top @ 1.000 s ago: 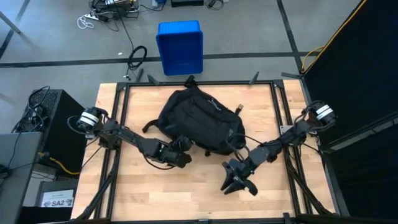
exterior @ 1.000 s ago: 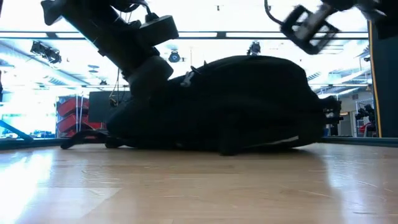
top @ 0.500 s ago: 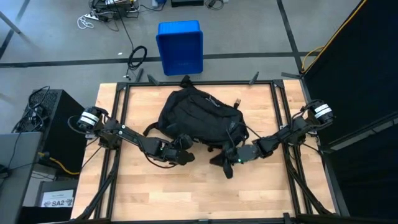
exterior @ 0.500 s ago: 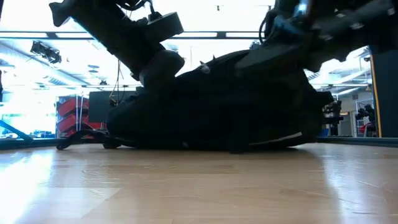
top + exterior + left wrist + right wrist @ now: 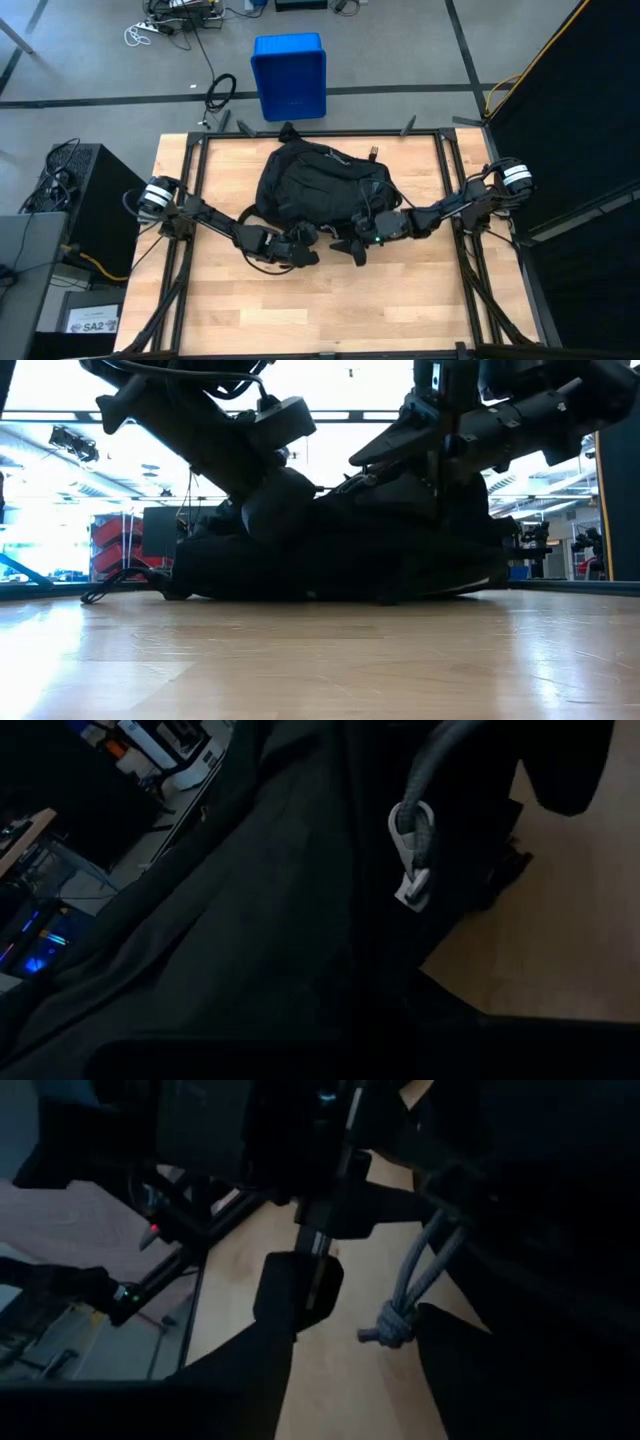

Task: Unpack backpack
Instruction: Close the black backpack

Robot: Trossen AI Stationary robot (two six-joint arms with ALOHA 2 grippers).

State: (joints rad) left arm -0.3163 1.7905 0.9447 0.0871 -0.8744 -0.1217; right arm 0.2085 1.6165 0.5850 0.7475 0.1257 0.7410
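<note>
The black backpack (image 5: 318, 185) lies flat on the wooden table, its top loop (image 5: 288, 130) toward the far edge. My left gripper (image 5: 306, 243) is shut at the backpack's near left side. It shows in the low view (image 5: 278, 510) against the dark cloth. My right gripper (image 5: 352, 245) is open at the backpack's near edge, just right of the left one. In the right wrist view its fingers (image 5: 298, 1290) stand on either side of a grey knotted cord pull (image 5: 400, 1320). A grey cord with a white clip (image 5: 412, 850) shows in the left wrist view. My left gripper lies with its shut fingers against the backpack's near left side (image 5: 296, 230), coming in nearly level from the table's left. Black cloth (image 5: 250, 920) fills the wrist view and hides the fingertips. Whether any cloth or strap is pinched, I cannot tell.
A blue plastic bin (image 5: 289, 75) stands on the floor beyond the table's far edge. Black frame rails (image 5: 195, 200) run along the table's left and right sides. Bare wood (image 5: 320, 310) lies between the backpack and the near edge.
My right gripper has swung from the near right of the table toward the left and far side, up to the backpack's near edge, and turned to point more to the left. My left gripper has crept toward the right. The backpack's top loop end has shifted toward the left.
</note>
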